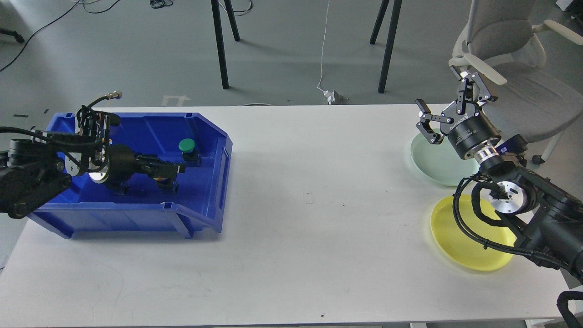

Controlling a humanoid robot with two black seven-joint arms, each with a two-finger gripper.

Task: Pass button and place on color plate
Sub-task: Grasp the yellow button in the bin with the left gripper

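A blue bin (214,182) stands on the left of the white table. In it a green button (186,145) stands upright on its black base. My left gripper (172,170) reaches low into the bin and covers the yellow button; only a sliver of yellow (157,179) and its black base (169,186) show. I cannot tell how its jaws stand. My right gripper (445,104) is open and empty, raised above the pale green plate (432,159). The yellow plate (464,241) lies in front of that plate.
Another black button base (119,187) sits in the bin under my left wrist. An office chair (510,50) stands behind the table's right end. Chair or stand legs (221,45) are on the floor behind the table.
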